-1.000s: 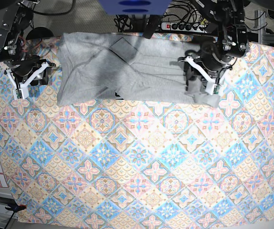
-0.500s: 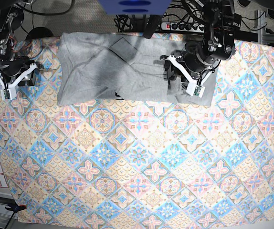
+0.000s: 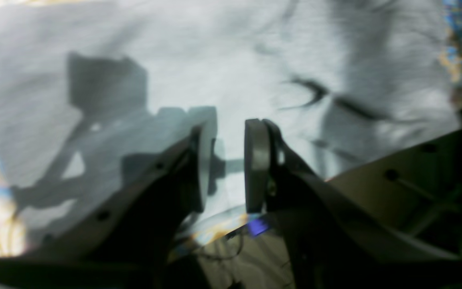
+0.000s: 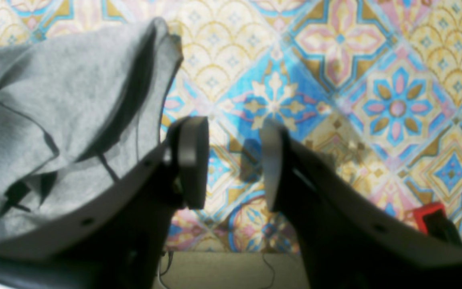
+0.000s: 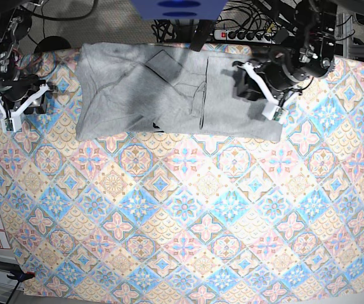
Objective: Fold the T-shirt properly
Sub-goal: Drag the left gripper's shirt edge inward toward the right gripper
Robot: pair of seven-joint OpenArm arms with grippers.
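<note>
- The T-shirt (image 5: 169, 88) lies at the far edge of the patterned cloth (image 5: 188, 215), folded into a rough rectangle, plain side up apart from a sliver of black print at its near edge.
- Change noted: a second ago the left gripper (image 5: 259, 95) was clamped on a flap at the shirt's right end. That flap is now folded in, so the right end looks squared off.
- The left gripper (image 3: 225, 164) has let go; the wrist view shows its jaws parted with nothing between them, above grey fabric.
- The right gripper (image 4: 235, 160) stands parted and empty over bare cloth, just left of the shirt.
- Judgement: the right-side fold is laid down; creases remain mid-shirt, and further folding looks necessary.
</note>
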